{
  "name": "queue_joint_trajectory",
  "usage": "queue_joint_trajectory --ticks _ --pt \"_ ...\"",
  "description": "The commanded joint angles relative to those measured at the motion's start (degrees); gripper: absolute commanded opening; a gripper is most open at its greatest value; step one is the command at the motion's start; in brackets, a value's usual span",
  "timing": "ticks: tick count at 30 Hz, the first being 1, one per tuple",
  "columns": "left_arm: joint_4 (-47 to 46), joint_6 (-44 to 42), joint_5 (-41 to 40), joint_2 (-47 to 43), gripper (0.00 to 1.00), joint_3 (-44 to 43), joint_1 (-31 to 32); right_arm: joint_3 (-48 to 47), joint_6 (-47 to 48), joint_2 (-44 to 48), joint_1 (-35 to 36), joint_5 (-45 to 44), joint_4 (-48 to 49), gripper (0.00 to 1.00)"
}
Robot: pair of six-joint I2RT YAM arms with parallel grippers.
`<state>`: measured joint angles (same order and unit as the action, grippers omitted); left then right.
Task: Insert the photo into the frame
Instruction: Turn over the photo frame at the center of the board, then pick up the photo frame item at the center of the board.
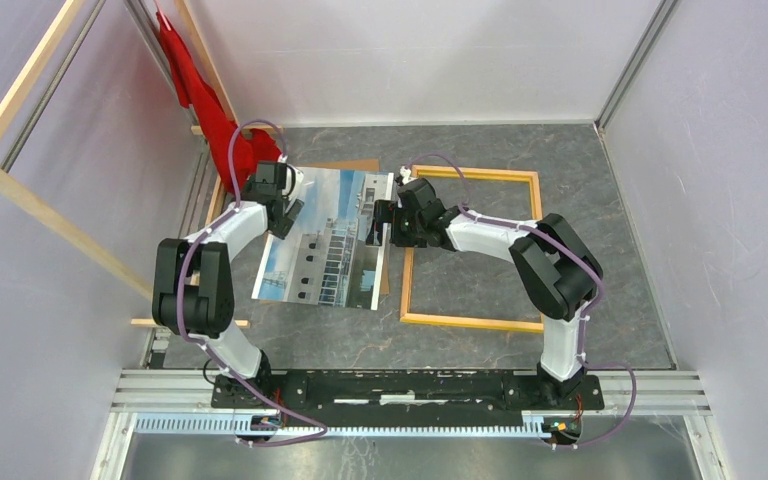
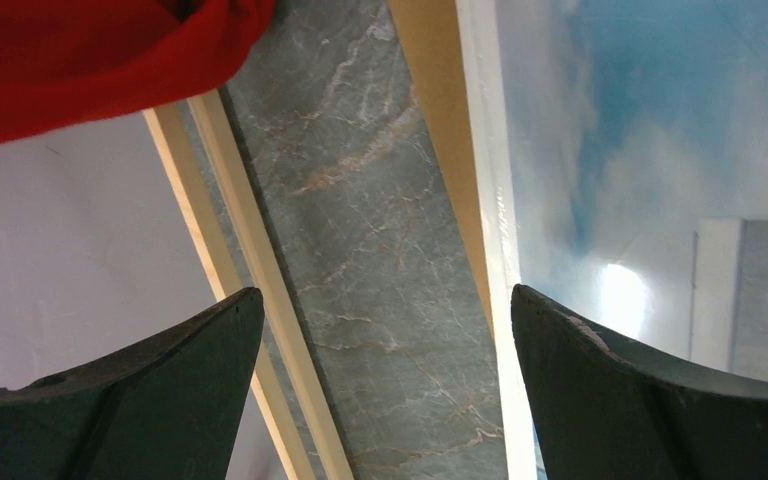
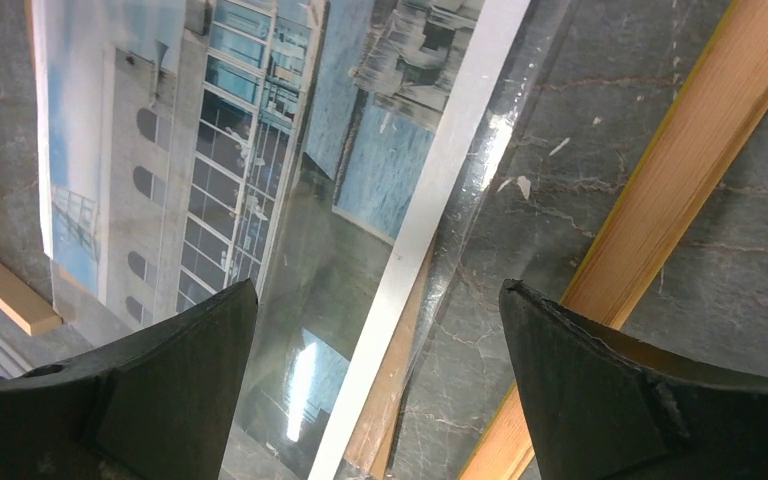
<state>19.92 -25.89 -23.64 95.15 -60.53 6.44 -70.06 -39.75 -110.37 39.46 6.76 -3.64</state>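
Note:
The photo [image 1: 325, 240], a building against blue sky, lies face up on the table, left of the frame [image 1: 470, 322]. The frame lies flat with its light wood side up. My left gripper [image 1: 282, 207] is open and empty over the photo's far left edge. In the left wrist view [image 2: 385, 400] bare table lies between the fingers and the photo [image 2: 660, 150] is at the right finger. My right gripper [image 1: 385, 215] is open and empty over the photo's right edge. In the right wrist view [image 3: 380, 390] it spans the photo's [image 3: 210, 150] white border, with the frame's rail [image 3: 690, 160] to its right.
A brown backing board [image 1: 355, 165] lies under the photo, its edge showing in both wrist views [image 2: 440, 120] [image 3: 390, 400]. A clear sheet [image 3: 525, 130] overlaps the photo's right side. A red cloth [image 1: 200, 95] hangs at the back left. Wooden strips [image 1: 20, 185] stand along the left wall.

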Motion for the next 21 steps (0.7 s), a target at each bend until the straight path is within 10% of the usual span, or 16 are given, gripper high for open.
queue_joint_trajectory --ticks 1,21 --pt "-7.6 -3.8 -4.9 1.7 0.98 0.7 -0.5 -0.7 -2.9 -0.8 0.3 -3.7 1.1 0.98" --pt "-7.4 -3.9 -0.1 6.6 0.96 5.5 -0.5 -0.9 -7.5 -5.5 0.3 0.7 4.9 0.96"
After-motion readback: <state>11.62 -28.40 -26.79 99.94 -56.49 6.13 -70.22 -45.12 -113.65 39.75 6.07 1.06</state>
